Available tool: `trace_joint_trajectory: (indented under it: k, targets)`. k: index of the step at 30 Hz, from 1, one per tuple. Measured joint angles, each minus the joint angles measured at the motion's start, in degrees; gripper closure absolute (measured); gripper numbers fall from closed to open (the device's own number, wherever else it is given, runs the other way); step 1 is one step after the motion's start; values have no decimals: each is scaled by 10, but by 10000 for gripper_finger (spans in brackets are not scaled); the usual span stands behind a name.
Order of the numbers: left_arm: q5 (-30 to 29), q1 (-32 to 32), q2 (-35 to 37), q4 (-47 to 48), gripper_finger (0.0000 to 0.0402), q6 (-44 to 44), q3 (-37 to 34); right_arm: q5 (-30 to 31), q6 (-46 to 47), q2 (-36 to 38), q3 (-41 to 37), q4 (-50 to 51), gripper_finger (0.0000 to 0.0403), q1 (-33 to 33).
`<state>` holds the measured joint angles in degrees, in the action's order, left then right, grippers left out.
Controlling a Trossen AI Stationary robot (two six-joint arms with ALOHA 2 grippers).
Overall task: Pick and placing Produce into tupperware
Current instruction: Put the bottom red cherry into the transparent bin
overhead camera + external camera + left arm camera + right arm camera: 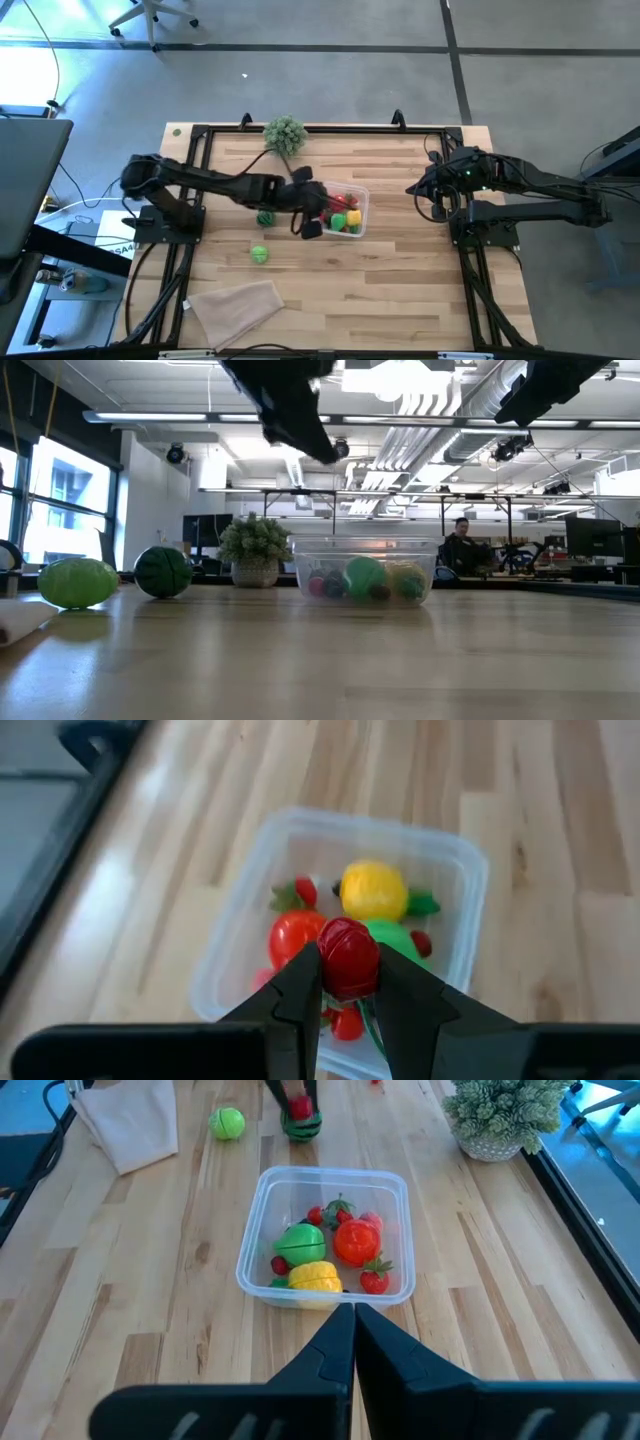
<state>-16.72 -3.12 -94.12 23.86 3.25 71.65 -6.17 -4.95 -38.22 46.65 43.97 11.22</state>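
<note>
Left gripper [348,992] clamps a red berry [348,956] above the clear tupperware [462,935], already holding several pieces. Left of it, a light green ball [259,254] and dark green ball [265,217] await. Right gripper [353,1342] sits closed, empty.

No legible text or labels anywhere except a partly legible "SA4" on the white box at left

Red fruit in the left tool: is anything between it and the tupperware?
Nothing visible. The left tool holds the red fruit above the open tupperware, which has no lid; only the produce already inside lies below.
</note>
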Motion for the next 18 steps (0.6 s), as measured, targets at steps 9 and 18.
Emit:
trace_joint_trajectory:
  k: [9, 18]
  targets:
    - [71, -25, -100, 2, 330, 11, 11, 0, 0, 0, 0, 0, 401, 0]
    - [81, -25, -137, 2, 330, 15, 11, 0, 0, 0, 0, 0, 401, 0]
